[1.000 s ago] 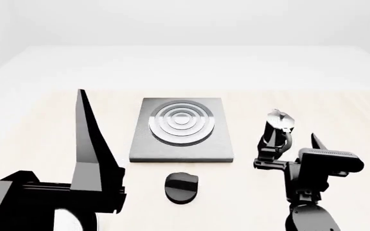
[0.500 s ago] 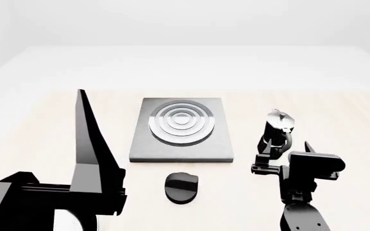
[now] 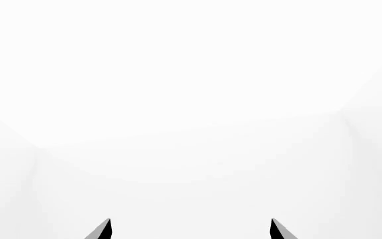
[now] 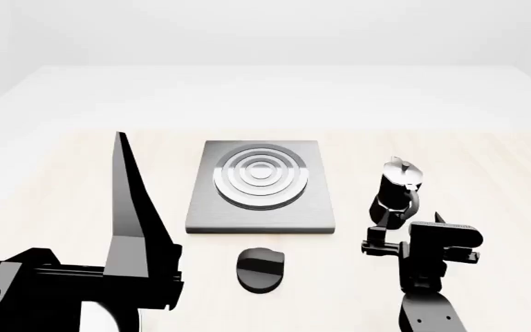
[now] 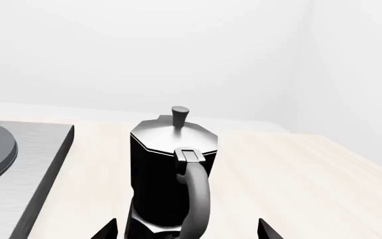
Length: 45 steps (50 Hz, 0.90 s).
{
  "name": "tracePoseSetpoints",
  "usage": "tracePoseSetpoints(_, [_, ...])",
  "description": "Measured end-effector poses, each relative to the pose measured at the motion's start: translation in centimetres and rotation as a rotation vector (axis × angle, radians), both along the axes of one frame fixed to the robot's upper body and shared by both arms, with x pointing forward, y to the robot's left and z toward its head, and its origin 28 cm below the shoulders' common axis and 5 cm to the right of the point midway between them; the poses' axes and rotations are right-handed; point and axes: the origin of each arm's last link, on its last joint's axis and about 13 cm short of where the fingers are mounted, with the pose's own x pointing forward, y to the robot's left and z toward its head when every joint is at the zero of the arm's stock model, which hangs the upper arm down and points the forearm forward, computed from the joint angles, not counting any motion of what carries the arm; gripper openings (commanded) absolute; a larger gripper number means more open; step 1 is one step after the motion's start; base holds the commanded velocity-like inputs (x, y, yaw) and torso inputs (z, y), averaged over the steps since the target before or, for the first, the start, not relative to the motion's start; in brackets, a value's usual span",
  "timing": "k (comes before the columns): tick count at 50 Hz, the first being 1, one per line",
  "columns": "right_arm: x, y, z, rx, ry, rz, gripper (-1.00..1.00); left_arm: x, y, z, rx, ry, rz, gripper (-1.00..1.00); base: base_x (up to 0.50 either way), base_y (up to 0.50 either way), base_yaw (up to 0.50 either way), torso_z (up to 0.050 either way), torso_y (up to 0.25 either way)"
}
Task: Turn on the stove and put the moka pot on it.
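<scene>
Right hand [image 4: 404, 234] spread open in front of moka pot [image 4: 397, 188], untouched

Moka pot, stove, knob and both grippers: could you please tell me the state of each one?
moka pot: upright on the table, lid shut, beside the stove, ungrasped.
stove: rings bare.
knob: setting cannot be told.
right gripper: open, fingertips either side of the pot's handle.
left gripper: open, empty.
</scene>
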Motion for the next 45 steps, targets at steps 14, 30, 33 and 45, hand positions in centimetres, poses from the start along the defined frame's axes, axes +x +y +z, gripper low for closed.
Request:
tracePoseSetpoints(14, [0.4, -0.3, -0.6, -0.010, 0.027, -0.014, 1.00, 0.0, -0.1, -0.1, -0.003, 0.004, -0.005, 1.00, 0.00, 0.00, 0.00, 0.000, 0.000])
tracePoseSetpoints(30, [0.8, -0.7, -0.7, -0.016, 0.045, -0.034, 1.00, 0.1, -0.1, -0.2, -0.007, 0.011, -0.012, 1.00, 0.00, 0.00, 0.00, 0.000, 0.000])
tracePoseSetpoints(33, [0.9, -0.7, -0.6, -0.016, 0.046, -0.037, 1.00, 0.1, -0.2, -0.2, -0.008, 0.012, -0.013, 1.00, 0.00, 0.00, 0.00, 0.000, 0.000])
tracePoseSetpoints(45, [1.4, -0.9, -0.3, -0.013, 0.044, -0.043, 1.00, 0.2, -0.3, -0.2, -0.009, 0.015, -0.018, 1.00, 0.00, 0.00, 0.00, 0.000, 0.000])
